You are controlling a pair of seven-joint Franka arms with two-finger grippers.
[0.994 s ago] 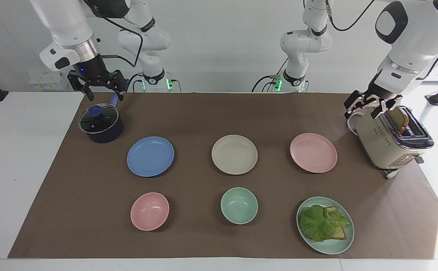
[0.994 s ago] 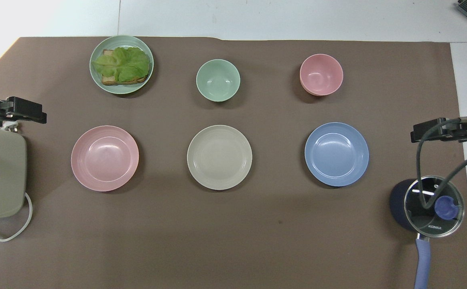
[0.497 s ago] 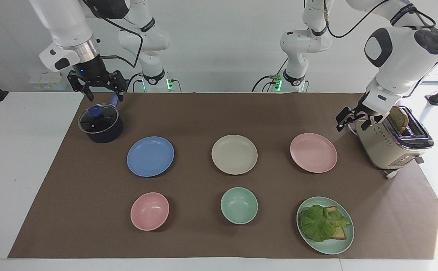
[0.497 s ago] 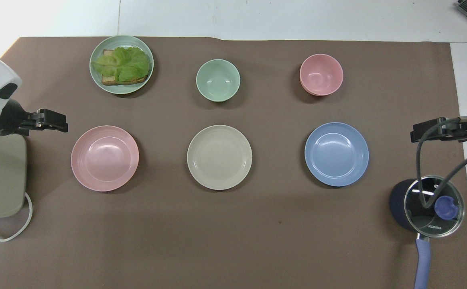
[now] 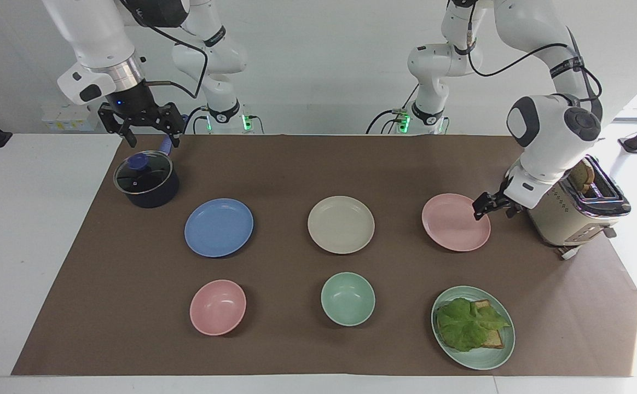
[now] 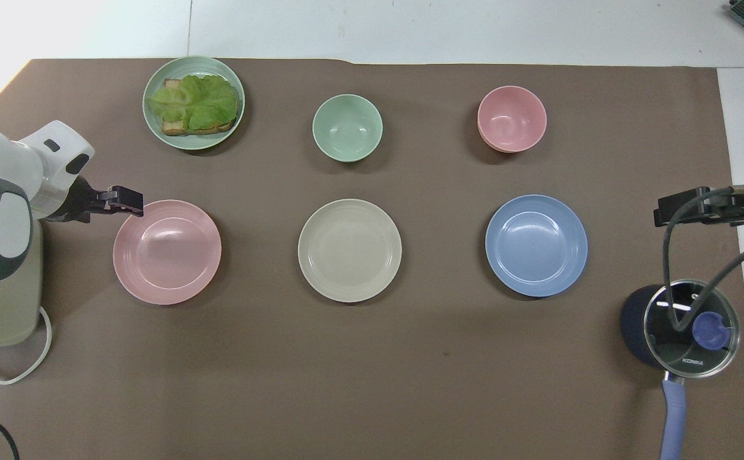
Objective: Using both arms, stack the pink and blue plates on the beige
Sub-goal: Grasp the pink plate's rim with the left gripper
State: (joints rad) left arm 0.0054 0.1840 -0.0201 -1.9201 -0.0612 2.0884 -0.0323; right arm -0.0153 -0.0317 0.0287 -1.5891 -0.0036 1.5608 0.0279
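Three matte, round, shallow plates of equal size lie flat and apart in one row across the surface, with no long axis: pink plate (image 5: 455, 222), beige plate (image 5: 341, 225), blue plate (image 5: 219, 227). The left tool (image 5: 485, 206), jaws wide and empty, sits at the pink plate's rim; contact cannot be told. The right tool (image 5: 143, 123), jaws wide and empty, hangs beside the pot (image 5: 146, 180), the blue plate lying apart from it toward the beige.

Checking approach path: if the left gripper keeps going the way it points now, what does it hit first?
Most likely the pink plate. The left gripper is open, tilted down over that plate's rim at the toaster end. Contact height is unclear; it appears just above the rim, not touching.
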